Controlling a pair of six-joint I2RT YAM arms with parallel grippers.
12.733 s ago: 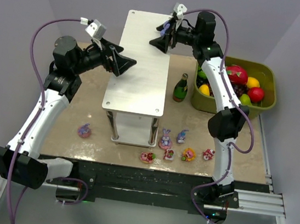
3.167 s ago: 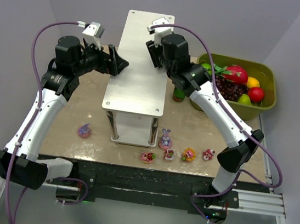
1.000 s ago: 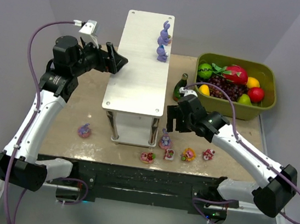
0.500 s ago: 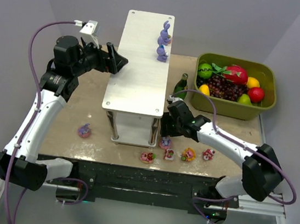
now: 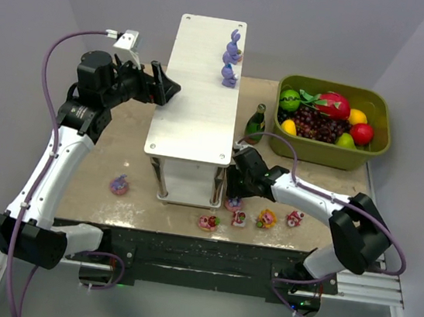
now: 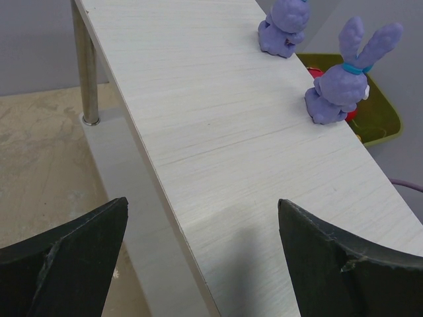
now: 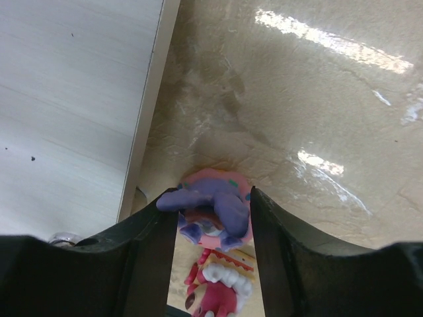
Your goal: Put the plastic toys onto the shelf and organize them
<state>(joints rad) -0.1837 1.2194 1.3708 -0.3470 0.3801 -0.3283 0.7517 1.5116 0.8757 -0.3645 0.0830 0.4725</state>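
Note:
The shelf (image 5: 196, 102) stands mid-table, and its pale top board fills the left wrist view (image 6: 225, 145). Two purple bunnies (image 5: 232, 50) (image 5: 228, 75) stand on its far right edge; they also show in the left wrist view (image 6: 284, 30) (image 6: 344, 82). My left gripper (image 5: 163, 86) (image 6: 201, 224) is open and empty over the board's left edge. My right gripper (image 5: 231, 189) (image 7: 213, 198) is low at the shelf's front right leg. Its fingers are closing around a purple bunny on a pink base (image 7: 215, 208) (image 5: 233, 203), which rests on the table.
Loose toys lie along the near table edge: one at the left (image 5: 120, 185) and several at the right (image 5: 208, 222) (image 5: 267, 218) (image 5: 294, 218). A red and white piece (image 7: 221, 290) lies just in front of the bunny on the pink base. A dark green bottle (image 5: 256, 123) and an olive bin of fruit (image 5: 384, 111) stand at the right.
My right arm has drawn in toward the shelf's front right leg and dropped its gripper around the bunny on the table. The left arm has moved a little.

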